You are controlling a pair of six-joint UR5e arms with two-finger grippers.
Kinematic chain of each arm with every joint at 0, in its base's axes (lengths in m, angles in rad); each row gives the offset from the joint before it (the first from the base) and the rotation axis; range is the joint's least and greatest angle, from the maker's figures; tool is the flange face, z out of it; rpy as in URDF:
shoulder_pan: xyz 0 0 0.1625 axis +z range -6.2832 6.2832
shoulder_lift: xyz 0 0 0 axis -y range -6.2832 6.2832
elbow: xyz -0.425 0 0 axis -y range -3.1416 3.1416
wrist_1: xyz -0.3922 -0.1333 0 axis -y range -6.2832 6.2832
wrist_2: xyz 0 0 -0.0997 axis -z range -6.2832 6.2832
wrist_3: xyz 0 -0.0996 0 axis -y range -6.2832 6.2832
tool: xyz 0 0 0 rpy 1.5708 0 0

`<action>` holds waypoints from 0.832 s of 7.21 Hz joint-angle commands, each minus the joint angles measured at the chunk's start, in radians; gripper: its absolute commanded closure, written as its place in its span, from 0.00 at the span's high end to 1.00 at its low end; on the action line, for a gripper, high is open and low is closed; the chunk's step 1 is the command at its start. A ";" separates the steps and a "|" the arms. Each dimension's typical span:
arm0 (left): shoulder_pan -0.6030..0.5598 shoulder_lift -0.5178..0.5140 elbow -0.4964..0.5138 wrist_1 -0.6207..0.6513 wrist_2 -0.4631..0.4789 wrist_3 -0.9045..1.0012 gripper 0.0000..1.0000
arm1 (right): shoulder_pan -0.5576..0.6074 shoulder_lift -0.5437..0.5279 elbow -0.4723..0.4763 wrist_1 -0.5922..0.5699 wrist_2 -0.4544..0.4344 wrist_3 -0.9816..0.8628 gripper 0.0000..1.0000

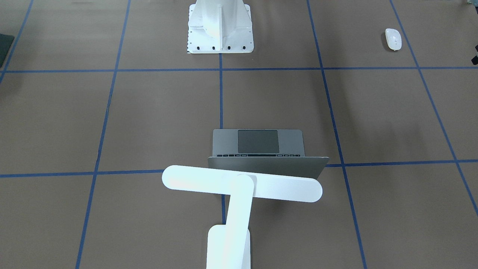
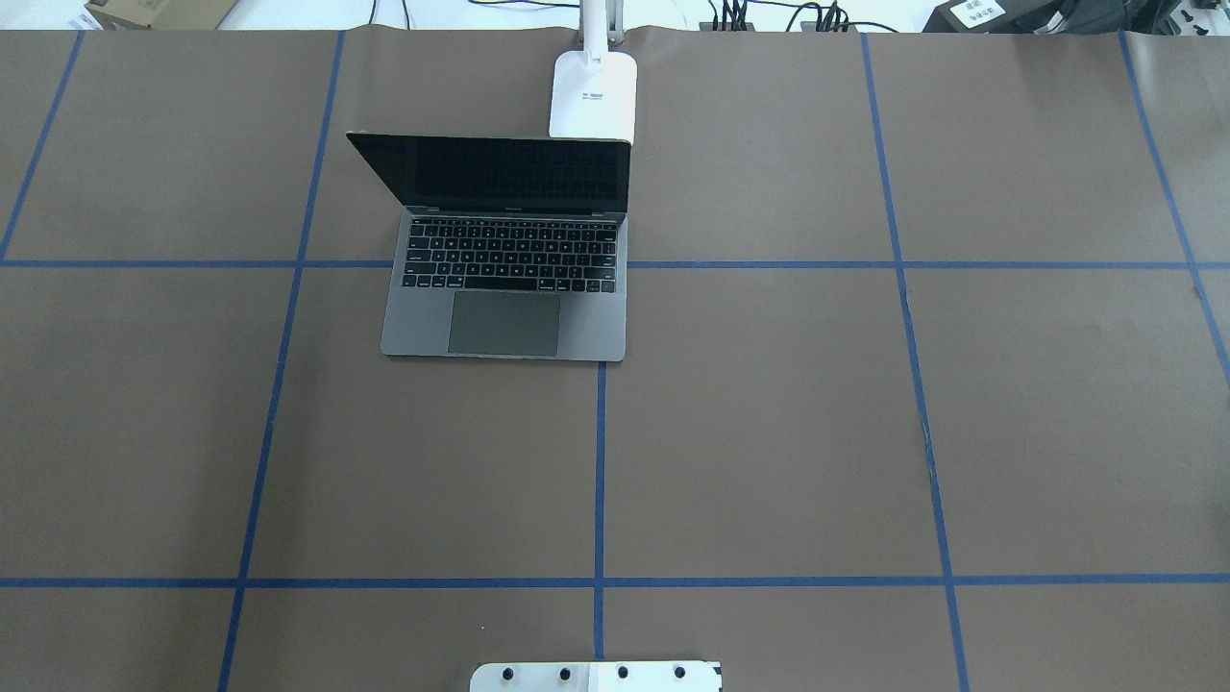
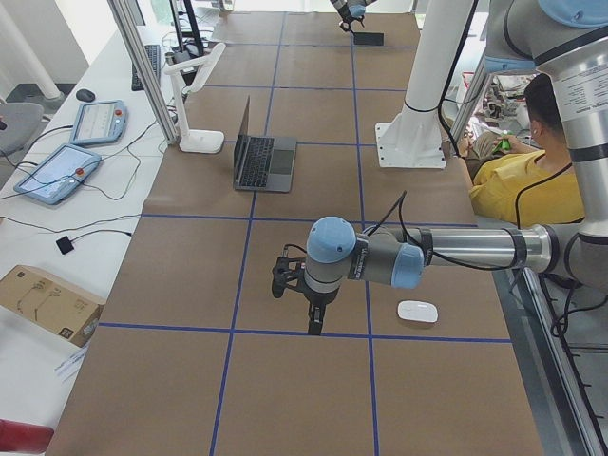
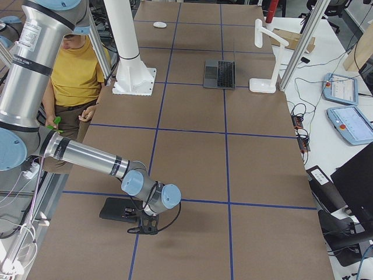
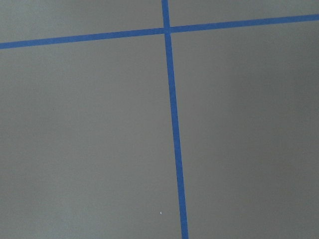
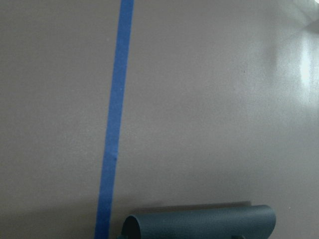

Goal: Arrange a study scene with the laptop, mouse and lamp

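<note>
- the jaws of the left arm (image 3: 456,249) hang tip-down high over the surface (image 2: 769,432), next to a crossing of blue tape lines (image 3: 285,331); i cannot tell whether they are spread or pressed together, and nothing shows in them.
- the left wrist view takes in only bare brown covering and two crossing tape lines.
- the mouse (image 3: 417,311) lies flat near that arm's tip, apart from it, at the robot's own edge of the surface.
- the jaws of the right arm (image 4: 87,157) sit low at the other end, over the edge of a thin black mat (image 4: 113,209); how wide they stand cannot be told.
- the right wrist view shows one tape line and a grey-blue rounded bar (image 6: 199,221) at its lower edge.
- the laptop (image 2: 504,308) stands open mid-surface, towards the far edge, keyboard facing the robot, screen dark.
- the lamp (image 1: 242,183) stands just behind the lid, its base (image 2: 593,96) at the far edge and its bar head level above the lid.
- a white pedestal (image 1: 220,33) is bolted at the robot's side.
- the surface is brown sheet, gridded with blue tape.
- a person in a yellow shirt (image 3: 527,185) sits beside the robot; white benches with handheld screens (image 3: 57,171) and cables flank the far side.
</note>
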 commanded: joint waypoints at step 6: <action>-0.003 0.000 0.000 0.000 0.000 0.000 1.00 | -0.002 0.009 0.109 -0.008 0.064 0.005 0.00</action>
